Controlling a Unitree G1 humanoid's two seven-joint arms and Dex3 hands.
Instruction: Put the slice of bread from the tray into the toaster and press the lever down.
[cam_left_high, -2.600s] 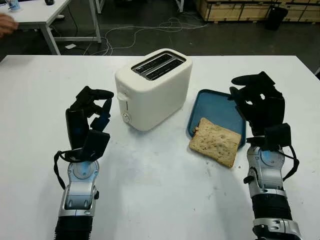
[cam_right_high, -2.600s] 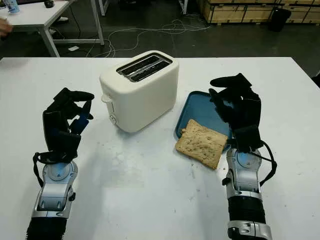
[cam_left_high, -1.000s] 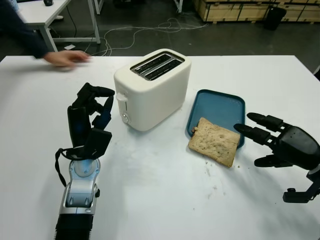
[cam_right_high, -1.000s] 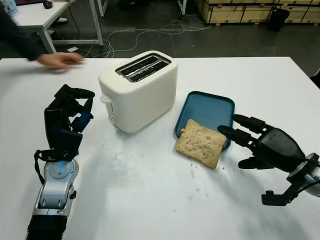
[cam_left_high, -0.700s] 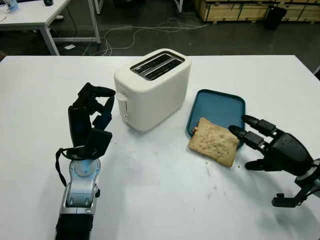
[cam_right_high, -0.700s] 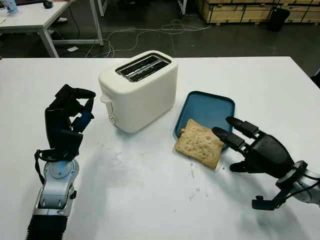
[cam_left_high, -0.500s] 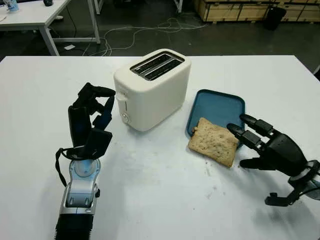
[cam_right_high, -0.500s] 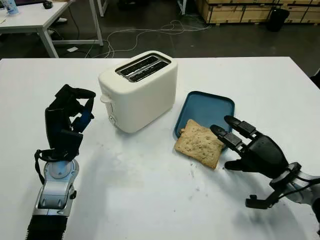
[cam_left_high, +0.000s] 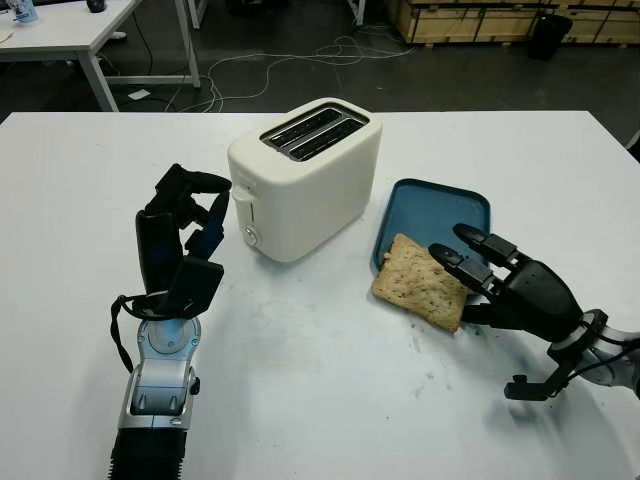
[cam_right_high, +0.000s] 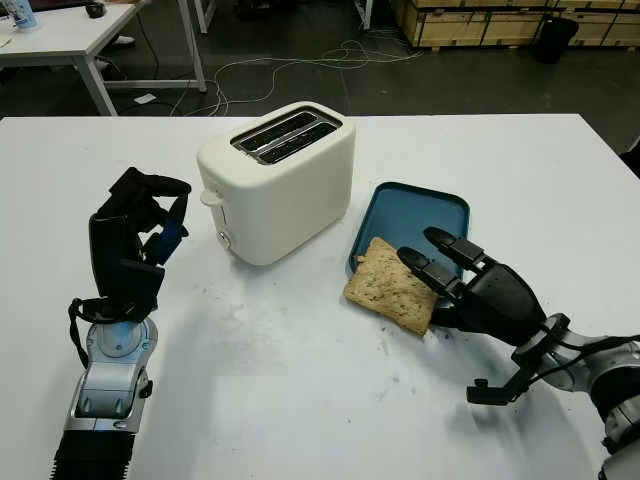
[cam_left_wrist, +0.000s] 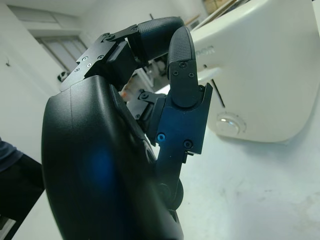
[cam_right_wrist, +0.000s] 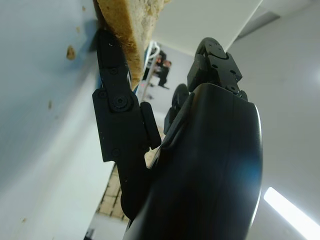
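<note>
**Right hand at the edge of the bread slice; left hand idle beside the toaster**

Left hand (cam_left_high: 180, 235): black, hard-shelled, with 3 jointed fingers and a blue panel on the inner finger link. It stands upright on its silver forearm over the white table (cam_left_high: 300, 400), just left of the toaster and apart from it. Its fingers (cam_left_wrist: 180, 65) are curled inward at the top and enclose nothing.

Toaster (cam_left_high: 305, 180): cream-white, smooth, rounded box set at an angle on the table, with 2 long dark slots (cam_left_high: 313, 131) on top. Its narrow end faces the left hand and carries a slider lever (cam_left_high: 243, 193) sitting high and a round knob (cam_left_high: 250, 234) below it.

Tray (cam_left_high: 440, 215): blue, flat, rectangular with rounded corners and a low rim, right of the toaster.

Slice of bread (cam_left_high: 418, 283): tan, rough and porous, roughly square. Its far corner lies on the tray's near edge; the rest overhangs onto the table.

Right hand (cam_left_high: 500, 285): black, lying low and reaching in from the right. 2 extended fingers (cam_right_high: 425, 270) overlap the slice's right edge from above; in the right wrist view the thumb (cam_right_wrist: 117, 120) lies along the slice's underside, so the fingers bracket the edge. The grip is still open. A few crumbs (cam_left_high: 425, 378) dot the table nearby.
</note>
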